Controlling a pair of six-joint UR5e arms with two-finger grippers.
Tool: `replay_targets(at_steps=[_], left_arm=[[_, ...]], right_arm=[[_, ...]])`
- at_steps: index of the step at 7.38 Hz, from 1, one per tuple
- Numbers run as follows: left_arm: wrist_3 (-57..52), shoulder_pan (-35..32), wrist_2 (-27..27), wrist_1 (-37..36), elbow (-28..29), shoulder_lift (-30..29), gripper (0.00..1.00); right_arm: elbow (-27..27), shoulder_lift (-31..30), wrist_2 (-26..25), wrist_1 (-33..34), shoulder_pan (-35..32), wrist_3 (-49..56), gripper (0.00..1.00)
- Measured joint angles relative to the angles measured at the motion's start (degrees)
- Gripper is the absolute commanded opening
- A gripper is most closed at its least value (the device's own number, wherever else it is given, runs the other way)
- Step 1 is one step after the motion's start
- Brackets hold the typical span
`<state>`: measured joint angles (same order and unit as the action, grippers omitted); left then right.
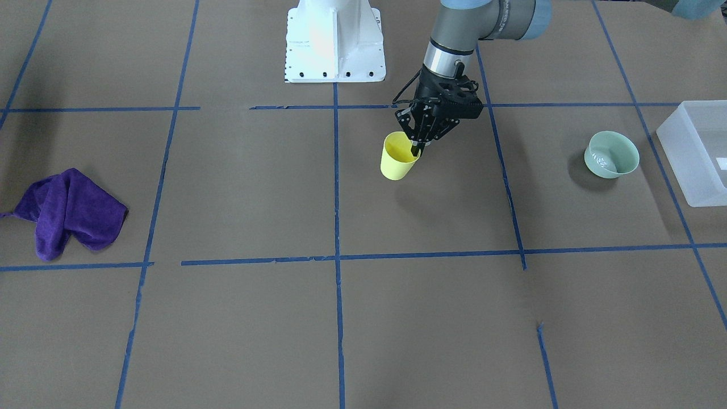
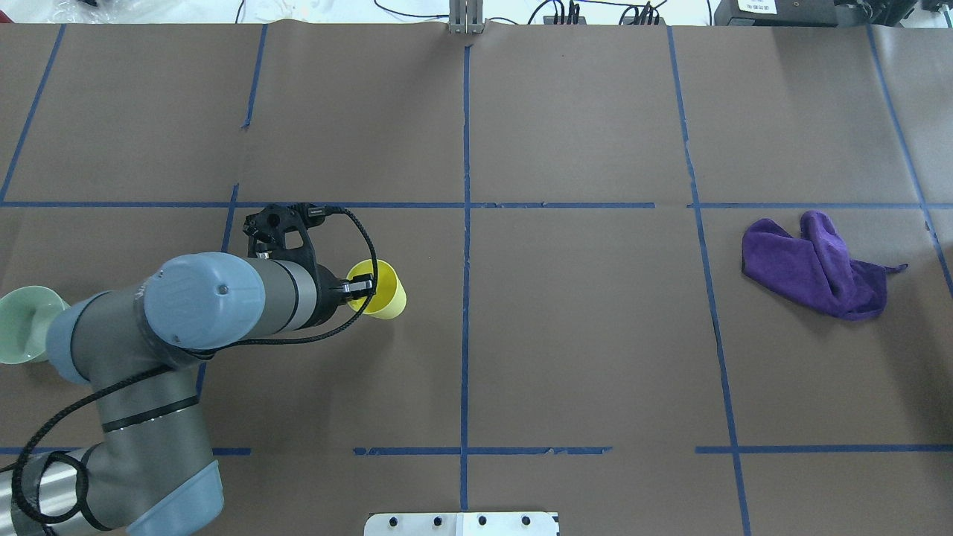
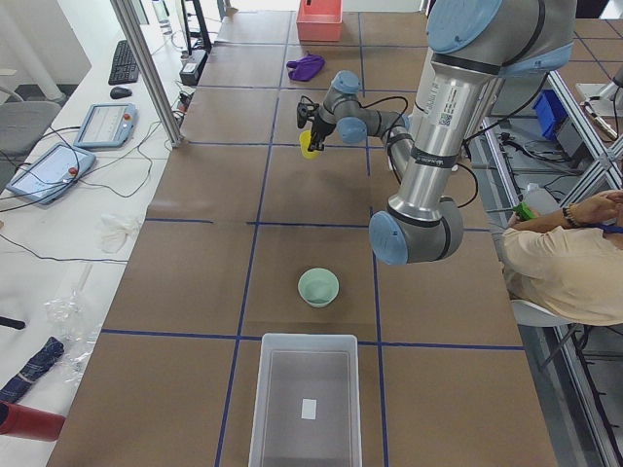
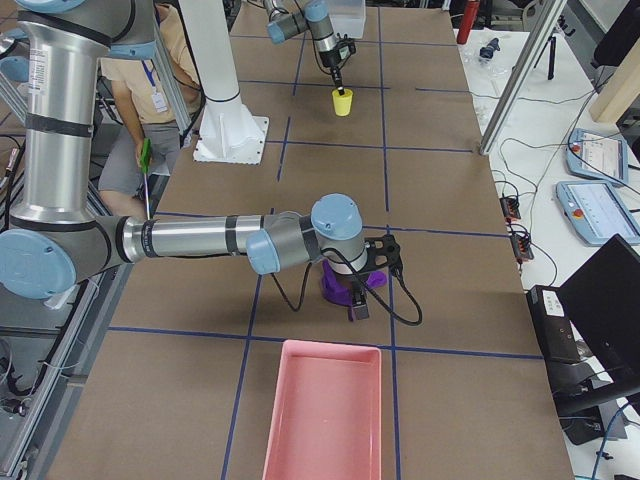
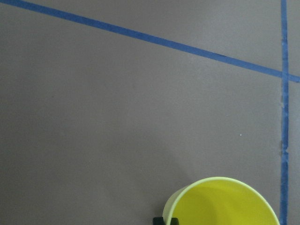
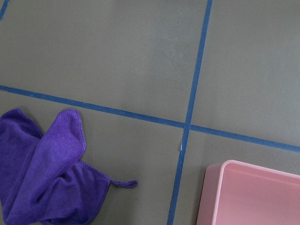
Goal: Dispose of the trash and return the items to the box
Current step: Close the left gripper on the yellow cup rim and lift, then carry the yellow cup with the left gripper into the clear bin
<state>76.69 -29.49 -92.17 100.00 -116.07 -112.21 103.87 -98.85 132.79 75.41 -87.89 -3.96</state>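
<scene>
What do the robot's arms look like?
Both are shiny grey tubes with pale blue round caps at the joints. The left arm has a black end effector and a black cable looping along it. The right arm has a black cable too.

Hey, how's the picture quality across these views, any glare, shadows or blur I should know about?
Front-facing view: glare washes out the white robot base, and soft shadows sit by the yellow cup and mint bowl. Overhead view: the top edge of the picture is blown out white. Left wrist view: sharp, though the bottom edge crops the cup.
</scene>
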Motion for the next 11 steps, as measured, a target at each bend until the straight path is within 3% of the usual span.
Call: replay_targets(at_steps=[1, 3, 5, 7, 9, 11], left_arm=[[-6.4, -4.1, -2.9, -1.6, -2.0, 0.2, 0.00], [-23.1, -17.3, -15.9, -2.3, -3.4, 1.4, 0.00], [-42.7, -31.7, -27.3, -2.3, -3.4, 7.0, 0.00], [-64.3, -42.4, -32.9, -2.1, -1.1, 14.4, 0.00], [-83.4, -52.0, -35.2, -1.5, 3.6, 21.0, 0.00], [-97.2, -58.5, -38.8, 4.6, 10.1, 28.9, 0.00]], right_arm=[[0.1, 0.0, 0.0, 0.0, 0.0, 0.0, 1.00], [0.3, 0.1, 0.1, -0.1, 0.0, 0.0, 1.00], [0.3, 0.1, 0.1, -0.1, 0.0, 0.0, 1.00], [0.4, 0.1, 0.2, -0.1, 0.0, 0.0, 1.00], [0.6, 0.1, 0.2, -0.1, 0.1, 0.0, 1.00], [0.6, 0.1, 0.2, -0.1, 0.1, 0.0, 1.00]])
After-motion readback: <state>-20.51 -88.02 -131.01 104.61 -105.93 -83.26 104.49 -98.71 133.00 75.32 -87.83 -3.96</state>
